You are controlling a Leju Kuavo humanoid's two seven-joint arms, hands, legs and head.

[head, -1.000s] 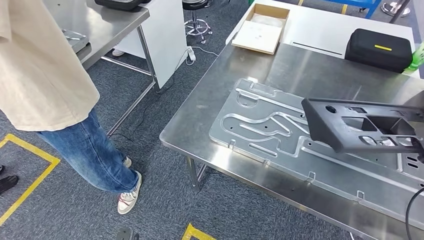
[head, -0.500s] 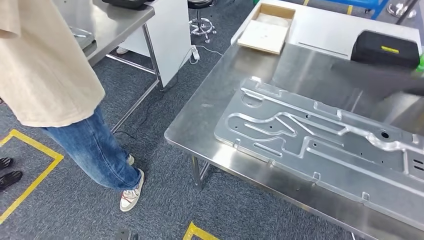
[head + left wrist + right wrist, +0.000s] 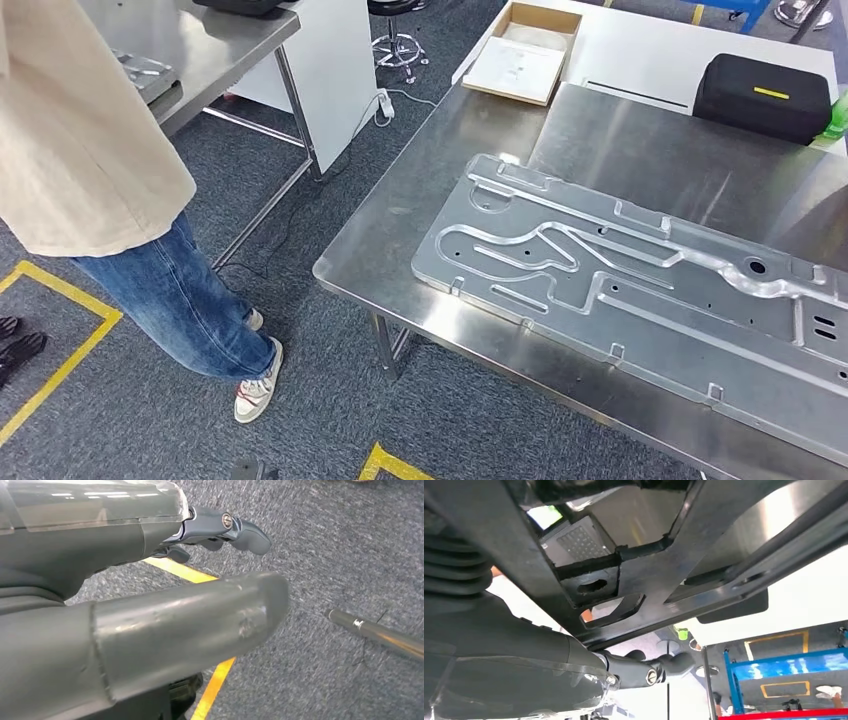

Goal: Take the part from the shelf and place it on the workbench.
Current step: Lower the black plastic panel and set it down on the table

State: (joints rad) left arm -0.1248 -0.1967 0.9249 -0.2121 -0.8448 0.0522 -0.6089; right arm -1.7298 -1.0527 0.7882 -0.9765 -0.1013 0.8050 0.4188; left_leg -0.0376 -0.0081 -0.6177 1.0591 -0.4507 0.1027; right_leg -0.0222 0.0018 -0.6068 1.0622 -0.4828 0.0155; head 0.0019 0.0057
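**Part up in right hand, tabletop below**

Head view: steel tabletop (image 3: 560, 130) fills the right half of the frame. A large stamped metal plate (image 3: 640, 290) lies flat on it, running from frame centre to the lower right edge. Black case (image 3: 762, 95) with a yellow stripe sits at upper right, on the white surface behind. Open cardboard box (image 3: 528, 52) at top centre. Person (image 3: 110, 170) in a beige top, jeans and sneakers stands at the left edge on grey carpet; yellow floor tape (image 3: 60, 330) at lower left.

Right wrist view: right hand (image 3: 574, 675) comes in from the left edge, its fingers stretched out straight below the black part (image 3: 644, 565), which spans the upper frame; hand holds the part, clear of the tabletop.

Left wrist view: left hand (image 3: 165, 585) over carpet, thumb and fingers spread apart, nothing in it. A metal leg (image 3: 380, 635) at right.
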